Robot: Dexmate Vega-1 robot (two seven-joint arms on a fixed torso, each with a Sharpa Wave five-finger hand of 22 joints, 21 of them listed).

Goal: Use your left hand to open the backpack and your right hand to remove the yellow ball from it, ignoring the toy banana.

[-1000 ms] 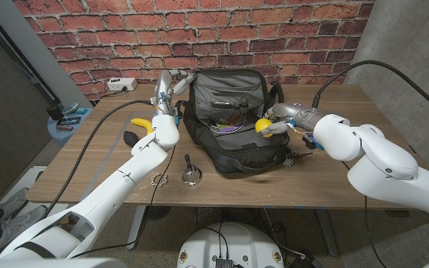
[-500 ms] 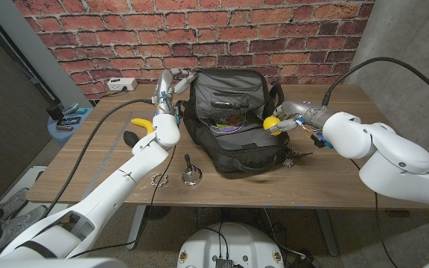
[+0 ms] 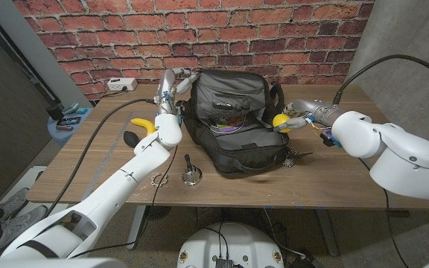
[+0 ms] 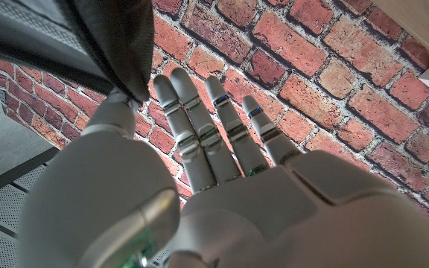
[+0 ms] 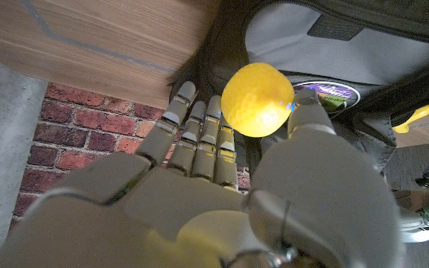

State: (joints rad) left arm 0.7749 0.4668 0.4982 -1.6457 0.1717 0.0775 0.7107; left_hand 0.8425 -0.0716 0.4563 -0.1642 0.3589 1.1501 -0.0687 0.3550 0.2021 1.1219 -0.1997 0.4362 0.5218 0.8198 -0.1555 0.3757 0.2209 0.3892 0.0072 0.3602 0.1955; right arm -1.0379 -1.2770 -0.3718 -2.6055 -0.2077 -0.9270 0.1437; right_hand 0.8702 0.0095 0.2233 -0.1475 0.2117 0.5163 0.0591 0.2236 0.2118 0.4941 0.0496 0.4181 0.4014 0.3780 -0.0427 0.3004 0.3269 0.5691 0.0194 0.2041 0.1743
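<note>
The black backpack (image 3: 233, 119) lies open in the middle of the table, its flap raised at the back. My left hand (image 3: 171, 84) is at the flap's left corner and holds the dark fabric (image 4: 118, 52) between thumb and fingers, the other fingers (image 4: 222, 126) stretched out. My right hand (image 3: 298, 117) is just off the backpack's right side and pinches the yellow ball (image 3: 280, 121), which is outside the opening. In the right wrist view the ball (image 5: 258, 100) sits between thumb and fingers above the backpack (image 5: 348, 45). The toy banana (image 3: 141, 123) lies on the table left of the backpack.
A small metal hand bell sits near the front edge, a coiled wire piece (image 3: 159, 178) beside it. A black object (image 3: 130, 138) lies by the banana. A white power strip (image 3: 122, 84) is at the back left. The brick wall (image 3: 222, 30) stands behind the table (image 3: 334, 179).
My right hand has drawn the yellow ball up and rightward, out of the backpack's opening to its right side. The left hand has kept hold of the flap.
</note>
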